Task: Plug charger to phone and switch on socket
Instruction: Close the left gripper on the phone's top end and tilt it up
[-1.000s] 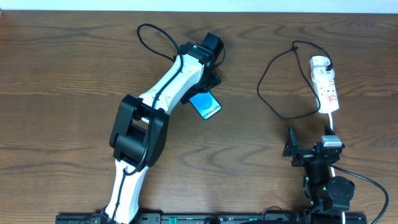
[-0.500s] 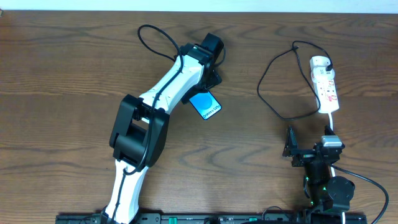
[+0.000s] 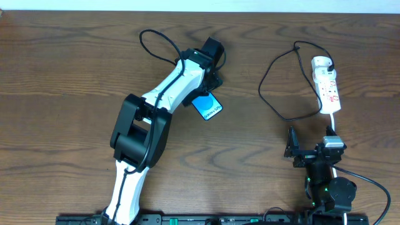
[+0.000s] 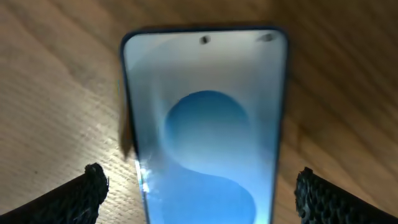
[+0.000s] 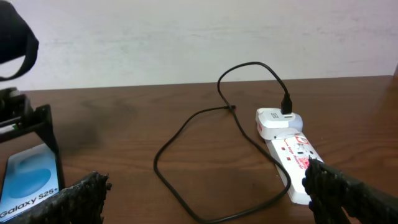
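Left gripper (image 4: 202, 190) gapes wide, a finger off each side of the phone (image 4: 205, 124), which lies screen-up right under and between them, touched by neither. Right gripper (image 5: 205, 186) is also spread wide and empty. The socket (image 5: 289, 152) lies ahead to its right, and the charger (image 5: 186, 137) loops on the table (image 5: 112, 124) straight ahead, its free end seemingly back beside the strip, though too small to tell.

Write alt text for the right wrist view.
A white socket lies at right on a wooden table, with a black charger plugged into its far end and looping left. A blue-screened phone sits at lower left; the open right gripper frames the bottom corners.
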### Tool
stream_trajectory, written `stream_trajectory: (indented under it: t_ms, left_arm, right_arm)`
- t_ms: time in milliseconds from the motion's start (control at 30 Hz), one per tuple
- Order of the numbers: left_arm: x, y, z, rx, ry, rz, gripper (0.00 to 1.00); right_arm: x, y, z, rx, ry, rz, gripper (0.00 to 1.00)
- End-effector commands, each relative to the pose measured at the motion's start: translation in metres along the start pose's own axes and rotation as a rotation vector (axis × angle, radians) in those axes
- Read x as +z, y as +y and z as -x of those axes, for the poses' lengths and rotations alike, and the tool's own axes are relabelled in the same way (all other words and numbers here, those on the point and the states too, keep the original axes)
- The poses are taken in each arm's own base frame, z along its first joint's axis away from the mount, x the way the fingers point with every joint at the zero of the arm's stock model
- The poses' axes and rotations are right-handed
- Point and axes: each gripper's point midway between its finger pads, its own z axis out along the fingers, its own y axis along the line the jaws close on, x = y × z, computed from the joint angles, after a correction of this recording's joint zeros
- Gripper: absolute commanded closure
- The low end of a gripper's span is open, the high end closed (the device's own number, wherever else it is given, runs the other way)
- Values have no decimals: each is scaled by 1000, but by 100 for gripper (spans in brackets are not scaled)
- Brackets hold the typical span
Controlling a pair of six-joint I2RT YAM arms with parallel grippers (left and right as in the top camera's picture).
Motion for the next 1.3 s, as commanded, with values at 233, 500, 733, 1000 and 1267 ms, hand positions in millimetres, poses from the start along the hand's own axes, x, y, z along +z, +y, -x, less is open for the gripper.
stream_trajectory:
  t_ms: [233,500,733,1000,1267]
  left_arm:
    - [15,5,-8,-42,-4,16,2]
    - [16,1,-9,-46,-9,4,2]
    - [32,6,-13,-54,8,39,2]
    - [46,10,-19,-51,31,62,2]
    - [45,5,-30,-77,93,35,1]
  right_arm:
    - [0,-2,0,-18,-1,-10,1]
    - [0,-2,0,-18,-1,-10,1]
    - [0,-2,0,-18,-1,-11,1]
    - [0,-2,0,-18,-1,-11,1]
    - [0,-2,0,-18,-1,-11,1]
